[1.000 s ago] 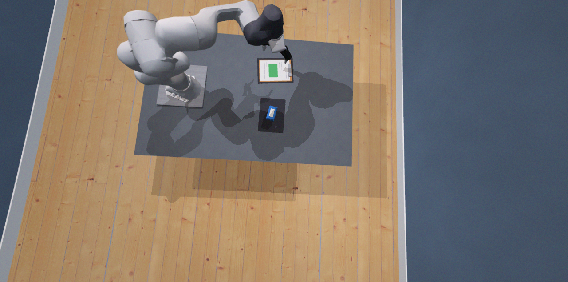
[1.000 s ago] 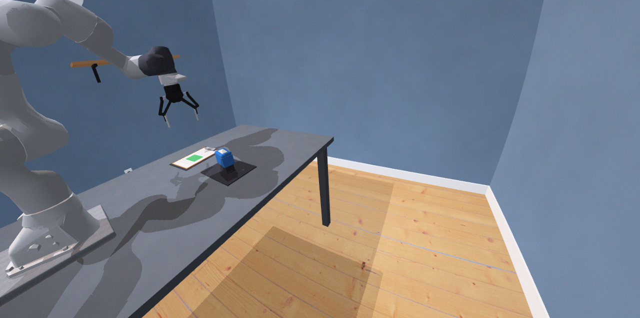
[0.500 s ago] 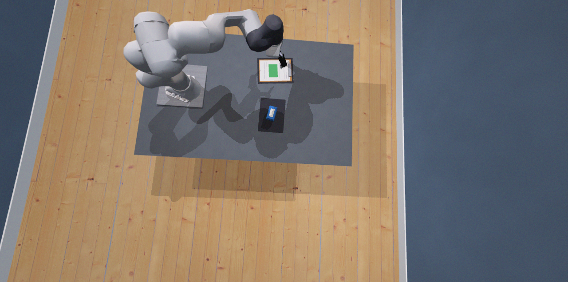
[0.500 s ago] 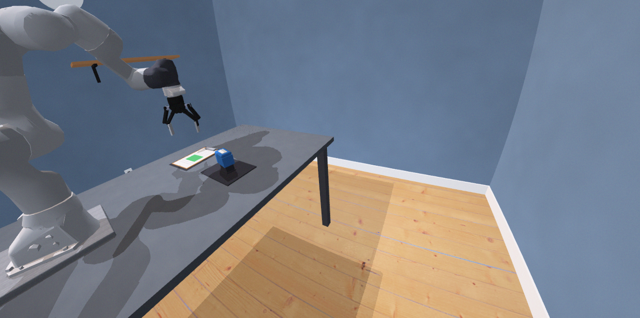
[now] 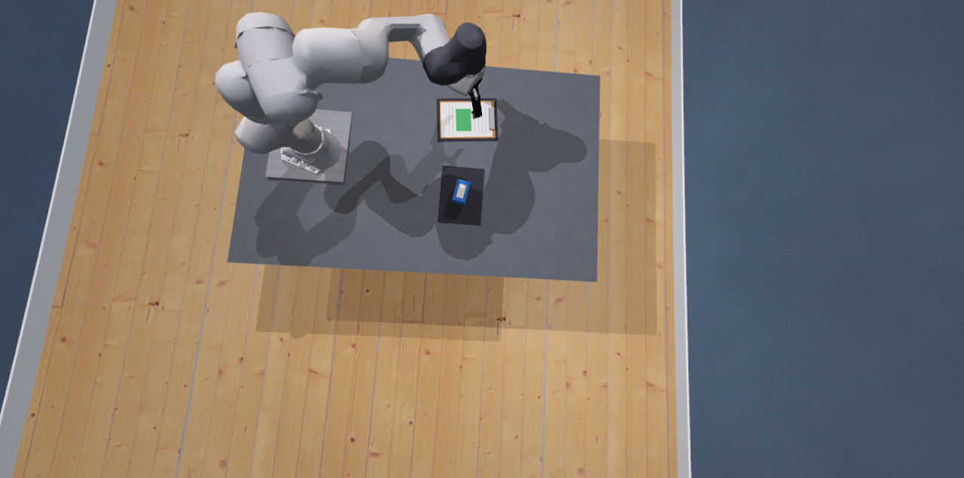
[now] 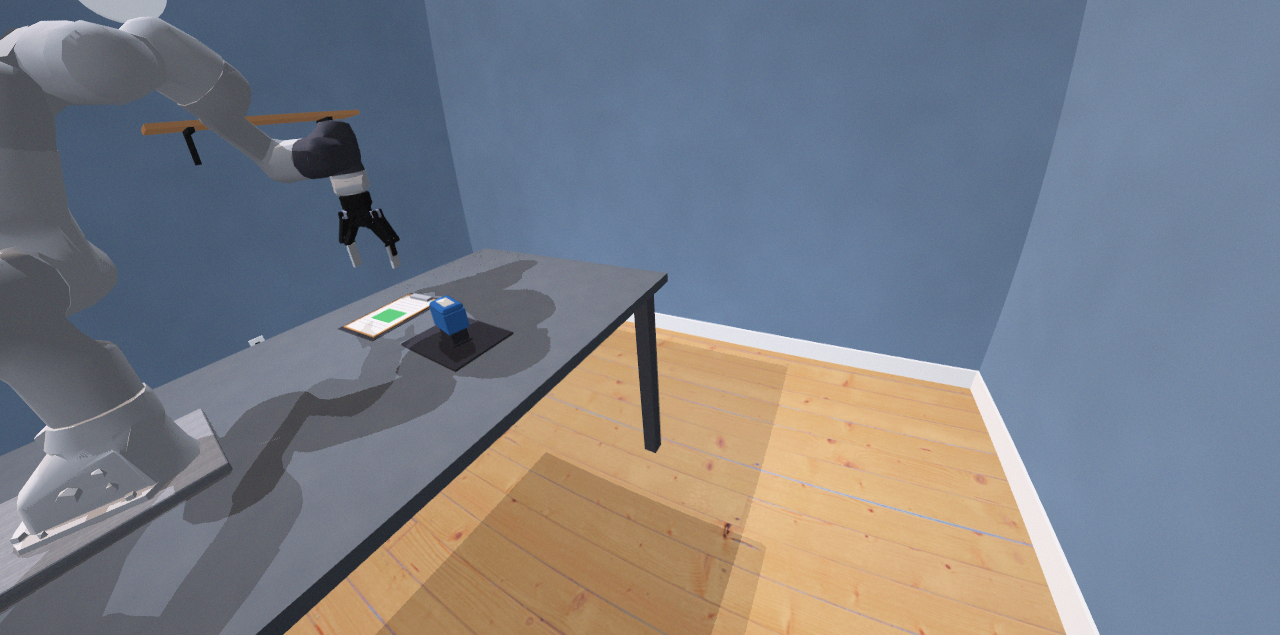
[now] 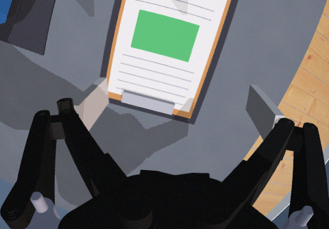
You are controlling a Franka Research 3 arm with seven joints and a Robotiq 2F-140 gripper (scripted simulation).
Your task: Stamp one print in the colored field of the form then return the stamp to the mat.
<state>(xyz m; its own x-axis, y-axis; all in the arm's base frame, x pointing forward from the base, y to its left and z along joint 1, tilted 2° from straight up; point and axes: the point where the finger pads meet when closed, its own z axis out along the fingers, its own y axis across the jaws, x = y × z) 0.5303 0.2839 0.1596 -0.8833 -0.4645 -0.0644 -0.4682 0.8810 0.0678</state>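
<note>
— How does your arm stand?

— It reaches out from its base, the upper links folded high, the forearm sloping down to the dark wrist.

— And your pincer?

— It hangs well above the desk, pointing down and a little tilted. Its fingers are spread to their widest, with nothing between them.

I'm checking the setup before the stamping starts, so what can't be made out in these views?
- Stamp: cut by the wrist view's left edge.
- Form: its print lines are too small to read; in the top view the tool covers a bit of the paper between the green field and the clip.
- Stamp's underside: hidden against the mat, every view.
</note>
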